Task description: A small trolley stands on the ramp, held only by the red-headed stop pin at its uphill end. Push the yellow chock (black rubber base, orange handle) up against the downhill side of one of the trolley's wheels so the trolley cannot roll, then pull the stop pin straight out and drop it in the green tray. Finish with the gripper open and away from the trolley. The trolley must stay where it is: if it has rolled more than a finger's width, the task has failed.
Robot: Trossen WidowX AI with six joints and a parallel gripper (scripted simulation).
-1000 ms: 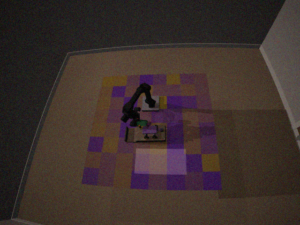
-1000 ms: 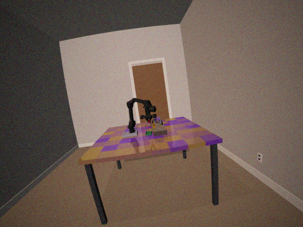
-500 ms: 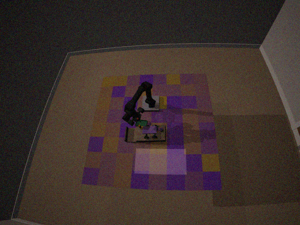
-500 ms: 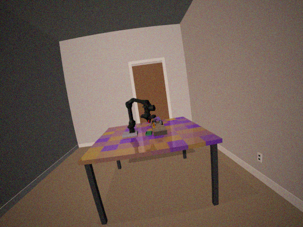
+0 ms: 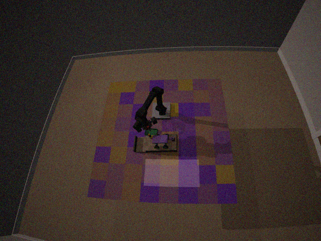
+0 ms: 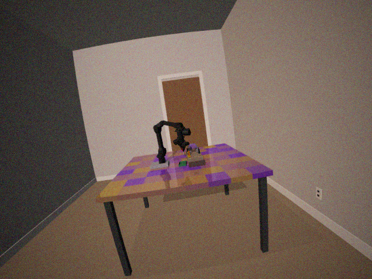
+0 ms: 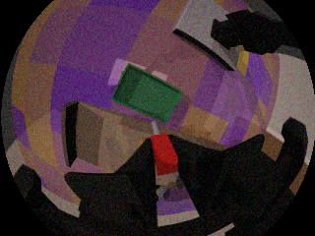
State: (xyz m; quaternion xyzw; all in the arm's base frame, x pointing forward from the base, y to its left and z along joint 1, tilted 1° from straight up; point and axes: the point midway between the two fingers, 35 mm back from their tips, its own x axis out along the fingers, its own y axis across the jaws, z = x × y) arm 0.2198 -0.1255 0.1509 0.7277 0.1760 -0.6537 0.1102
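Wrist view shows our gripper (image 7: 164, 180) clamped on the red-headed stop pin (image 7: 164, 155), carried in the air just short of the green tray (image 7: 149, 94), which looks empty. We judge the pin pulled and the drop still to do. Beyond the tray, the trolley (image 5: 159, 139) sits on the ramp (image 5: 141, 147); the yellow chock (image 5: 150, 137) shows at its tray-side corner, wheel contact unclear.

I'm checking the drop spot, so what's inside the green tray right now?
The flat green tray looks bare inside. The red-headed stop pin is clamped in the claw near its edge, and its tip hides no corner.
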